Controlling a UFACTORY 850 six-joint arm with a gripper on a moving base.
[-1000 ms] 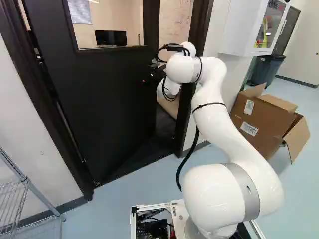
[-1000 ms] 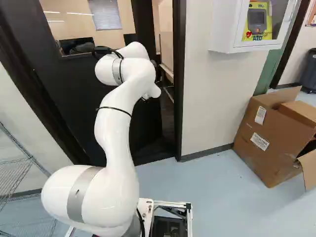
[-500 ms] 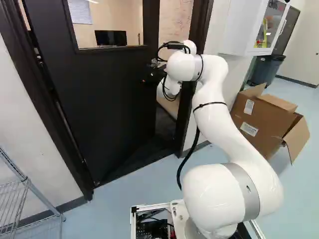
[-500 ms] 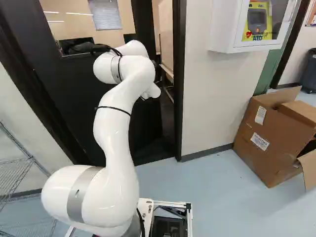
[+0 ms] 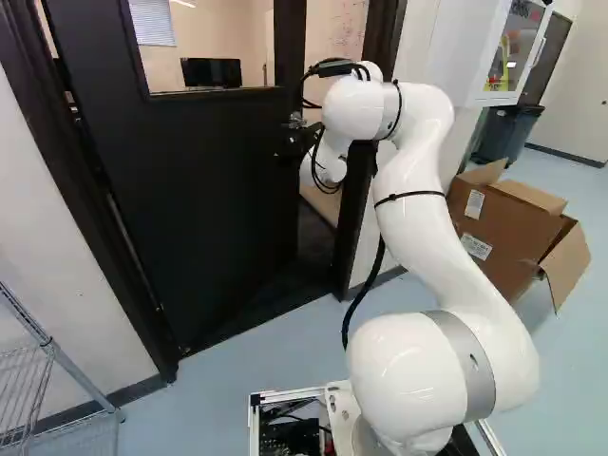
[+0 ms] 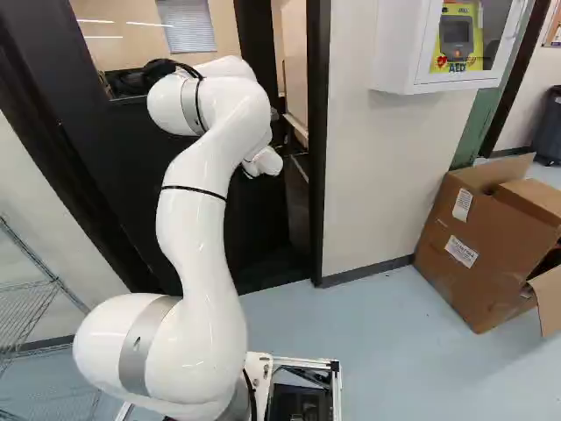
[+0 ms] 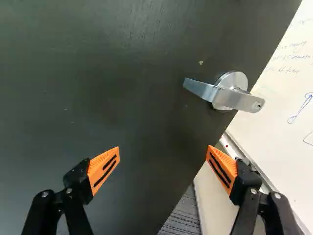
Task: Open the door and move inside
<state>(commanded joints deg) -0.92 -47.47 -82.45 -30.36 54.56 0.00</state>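
Observation:
Dark against the door, my gripper [image 5: 293, 142] is small in the left base view, just below the lever handle [image 5: 296, 119]. The black door [image 5: 209, 180] stands ajar, swung inward, with a gap between its free edge and the door frame [image 5: 350, 214]. In the wrist view my gripper [image 7: 163, 148] is open, with nothing between its orange pads. The silver lever handle [image 7: 222, 94] lies ahead of the fingers, nearer the finger on the door's free-edge side, and touches neither. Behind the fingers is the flat door face [image 7: 112, 83].
A wall [image 6: 372, 175] with a white cabinet [image 6: 403, 53] stands right of the doorway, an open cardboard box [image 6: 478, 241] at its foot. Left of the door is a wire rack [image 5: 43, 375]. Past the door edge are a whiteboard [image 7: 288, 93] and a pale ledge [image 7: 212, 200].
The arm's upper part has drawn back from the door, shifting right in the left base view and left in the right base view. The handle now shows more clearly. Base and door look unmoved.

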